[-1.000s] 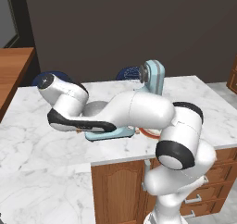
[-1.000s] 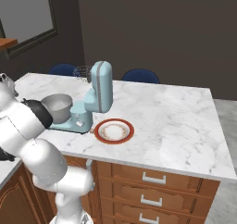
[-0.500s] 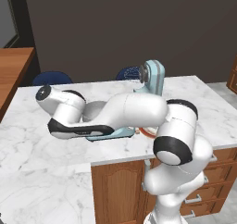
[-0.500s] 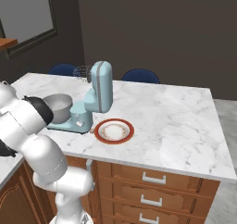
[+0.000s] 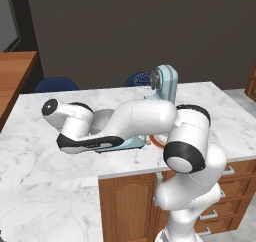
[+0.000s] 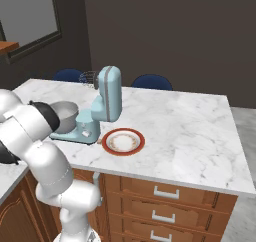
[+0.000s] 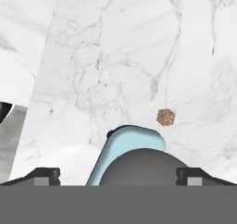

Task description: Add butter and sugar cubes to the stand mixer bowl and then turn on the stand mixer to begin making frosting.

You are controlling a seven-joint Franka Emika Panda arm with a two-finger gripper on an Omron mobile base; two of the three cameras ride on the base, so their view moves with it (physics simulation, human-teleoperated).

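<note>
Hand view puts our claw (image 7: pixel 118 176) above the white marble counter (image 7: pixel 115 56), its two dark fingertips (image 7: pixel 44 174) spread as wide as they go and holding nothing. Between them we see the rounded end of the stand mixer's light blue base with the dark curve of the stand mixer bowl (image 7: pixel 139 167) on it. One of the sugar cubes (image 7: pixel 165 117), tiny and tan-brown, lies alone on the marble just beyond that base, touching nothing else.

From the left base view we watch our white arm lie low across the counter in front of the stand mixer (image 5: pixel 165 83), hiding most of its base. In the right base view the mixer's boxy head stands tilted up with the wire whisk (image 6: pixel 88 78) at its top, and the grey bowl sits on the flat base beside our arm. A white plate with a red-orange rim (image 6: pixel 123 141) rests on the marble just beside the mixer's base, toward the counter's front edge.

Wooden cabinet drawers (image 6: pixel 165 193) with pale handles run beneath the counter. Two blue chairs (image 6: pixel 151 81) stand behind it against a dark wall. We cannot make out the butter.
</note>
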